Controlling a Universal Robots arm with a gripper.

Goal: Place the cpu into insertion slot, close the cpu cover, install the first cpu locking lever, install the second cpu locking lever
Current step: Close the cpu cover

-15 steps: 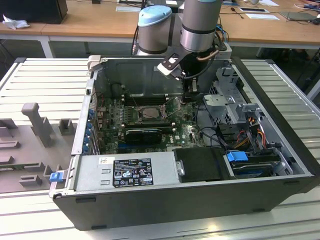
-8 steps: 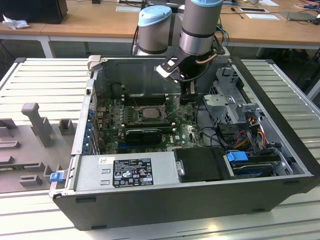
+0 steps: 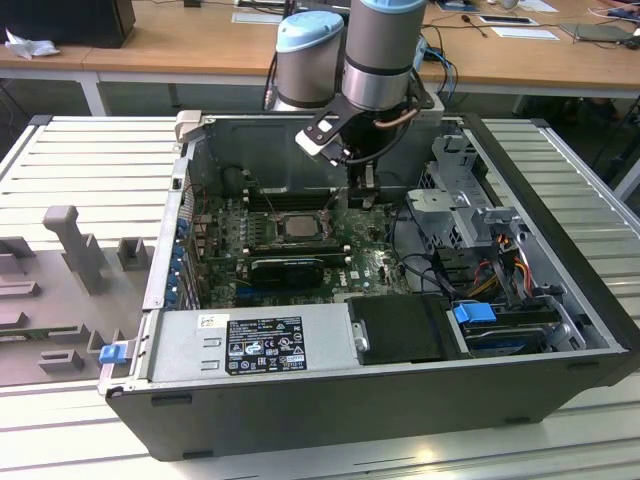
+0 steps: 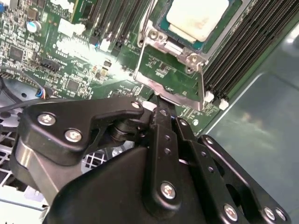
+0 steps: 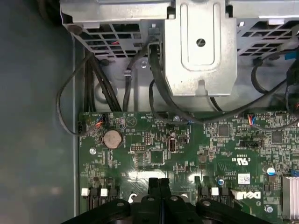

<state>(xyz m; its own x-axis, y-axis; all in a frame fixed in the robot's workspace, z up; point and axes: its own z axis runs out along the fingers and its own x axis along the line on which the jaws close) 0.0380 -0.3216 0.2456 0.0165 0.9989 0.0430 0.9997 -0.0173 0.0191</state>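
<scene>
Cpu [image 4: 197, 17] is down in the insertion slot [image 4: 154, 33], and the cpu cover [image 4: 168, 95] is swung open beside it!

One pale chip sits square in the one socket, while the board shows through the window of the single grey cover. The hand [image 4: 162, 108] is right at that cover's free edge, and in the first wrist view its two fingers [image 5: 154, 186] are pressed together on nothing. All this is on the green board [image 3: 375, 265] inside one open computer case [image 3: 560, 330] on the ribbed bench [image 3: 600, 180], with one black graphics card [image 3: 288, 268] just nearer.
</scene>
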